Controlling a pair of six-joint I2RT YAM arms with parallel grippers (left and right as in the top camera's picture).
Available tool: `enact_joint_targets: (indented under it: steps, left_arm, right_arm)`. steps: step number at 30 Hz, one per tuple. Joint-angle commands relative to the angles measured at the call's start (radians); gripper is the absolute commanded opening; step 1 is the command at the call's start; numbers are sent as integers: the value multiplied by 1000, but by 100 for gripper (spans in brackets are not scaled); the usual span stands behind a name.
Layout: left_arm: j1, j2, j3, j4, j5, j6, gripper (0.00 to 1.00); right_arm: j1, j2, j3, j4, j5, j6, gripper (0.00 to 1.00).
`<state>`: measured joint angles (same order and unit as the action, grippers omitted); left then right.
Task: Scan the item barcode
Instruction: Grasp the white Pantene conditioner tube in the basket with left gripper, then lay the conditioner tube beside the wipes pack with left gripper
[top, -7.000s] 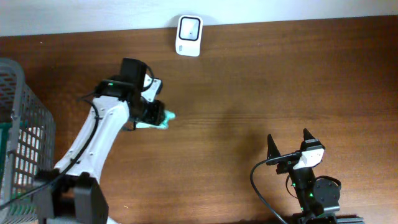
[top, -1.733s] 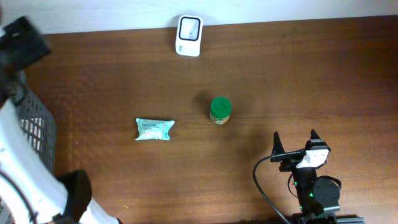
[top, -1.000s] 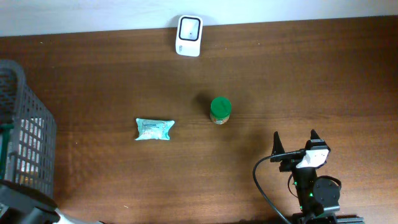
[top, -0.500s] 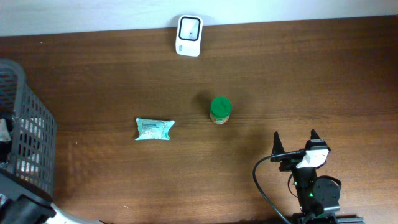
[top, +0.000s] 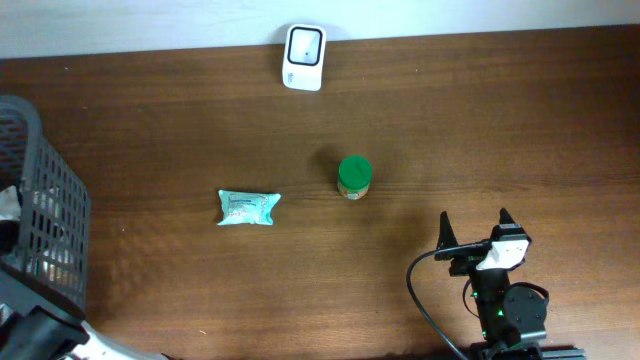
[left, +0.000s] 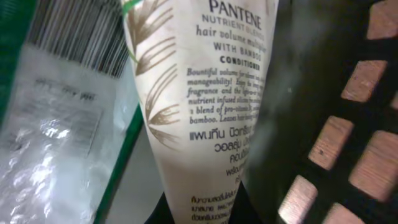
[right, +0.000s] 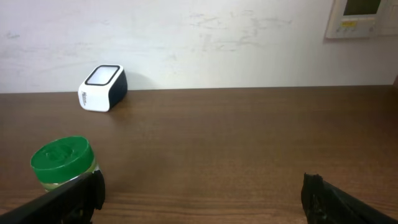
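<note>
1. The left gripper (left: 202, 218) has its jaws pressed together. In its wrist view the narrow end of the conditioner tube (left: 205, 106) runs down between the dark finger tips, so it looks pinched there.
2. The tube is cream with brown leaf sprigs and stretches straight ahead of the jaws. It reads "PANTENE", then "hair volume multiplier WITH BAMBOO CONDITIONER". Below that comes a blurred paragraph about bamboo and some lines of Thai script.
3. Just left of the jaws, against the tube, lies a crinkled clear wrapper (left: 56, 137) with faint print too smeared to read. Beyond it, up and to the left, a green pack (left: 81, 31) shows a black-and-white barcode.
4. To the right of the jaws stands the dark mesh wall of the basket (left: 305, 81), with the brown table (top: 480, 120) visible through its holes. From overhead the basket (top: 30, 200) sits at the table's left edge.
5. The right gripper (top: 472, 222) rests near the table's front edge with its jaws spread wide and nothing between them.
6. Ahead of those open jaws and to their left stands a green-lidded jar (right: 62, 163). Beyond it, by the wall, is the white scanner (right: 102, 79).
7. Overhead, a teal packet (top: 248, 207) lies left of the jar (top: 354, 176), apart from it. The scanner (top: 303, 44) sits at the far edge.
</note>
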<state>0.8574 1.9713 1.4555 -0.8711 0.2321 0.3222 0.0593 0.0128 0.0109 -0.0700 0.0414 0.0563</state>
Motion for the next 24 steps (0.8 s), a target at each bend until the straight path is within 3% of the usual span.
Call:
enact_joint_targets:
  steps: [1, 4, 8, 11, 13, 15, 17, 20, 24]
  left_arm:
    - [-4, -106, 215, -79, 8, -144, 0]
    - [-6, -257, 420, -166, 81, -271, 0]
    - [-20, -444, 433, -158, 299, -294, 0]
    - [-156, -510, 432, -166, 390, -297, 0]
    - [-312, -515, 431, -201, 335, -296, 0]
    - [-472, -507, 399, -245, 189, -297, 0]
    - [-655, -486, 273, -240, 103, -298, 0]
    - [-751, -421, 73, -163, 91, -320, 0]
    - [-758, -324, -99, -35, 76, -320, 0]
  right_arm:
    - [-8, -6, -5, -6, 16, 3, 98]
    - [-8, -6, -5, -6, 16, 3, 98]
    - [-8, -6, -5, -6, 16, 3, 98]
    - [-8, -6, -5, -6, 16, 3, 98]
    - [-8, -6, -5, -6, 16, 3, 98]
    - [-8, -6, -5, -6, 16, 3, 98]
    - [-8, -6, -5, -6, 16, 3, 98]
    - [-8, -6, -5, -6, 16, 3, 98]
    - [-8, -6, -5, -6, 16, 3, 98]
